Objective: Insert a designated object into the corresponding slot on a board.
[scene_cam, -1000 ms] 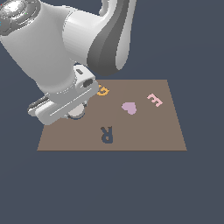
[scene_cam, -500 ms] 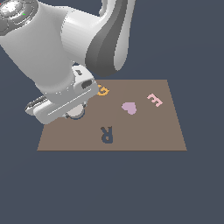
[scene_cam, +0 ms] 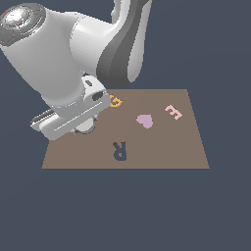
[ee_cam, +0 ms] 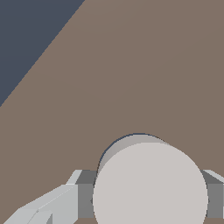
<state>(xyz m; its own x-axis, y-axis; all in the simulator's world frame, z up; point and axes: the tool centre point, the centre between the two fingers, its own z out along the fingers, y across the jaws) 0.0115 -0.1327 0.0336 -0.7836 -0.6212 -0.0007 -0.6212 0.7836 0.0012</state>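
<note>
Wrist view: peg (ee_cam: pixel 150 183) sits between the two fingers (ee_cam: pixel 57 204) of the gripper (ee_cam: pixel 146 199), one on either side and touching it — jaws clenched on the peg, holding it upright for a straight drop. A thin dark arc of the hole (ee_cam: pixel 127 139) shows just past the peg's edge, so the peg looks nearly lined up, slightly offset.

Exterior view: gripper (scene_cam: pixel 84 126) low over the board (scene_cam: pixel 162 152) near its corner at the exterior view's left — well apart from the dark R (scene_cam: pixel 119 150), heart (scene_cam: pixel 144 120), pink E (scene_cam: pixel 173 112); orange G (scene_cam: pixel 115 101) just beside.

Judgement: insertion step, seating not confirmed.

Brown board (scene_cam: pixel 162 152); orange G (scene_cam: pixel 115 101); lilac heart (scene_cam: pixel 144 120); off-white peg (ee_cam: pixel 148 183).
</note>
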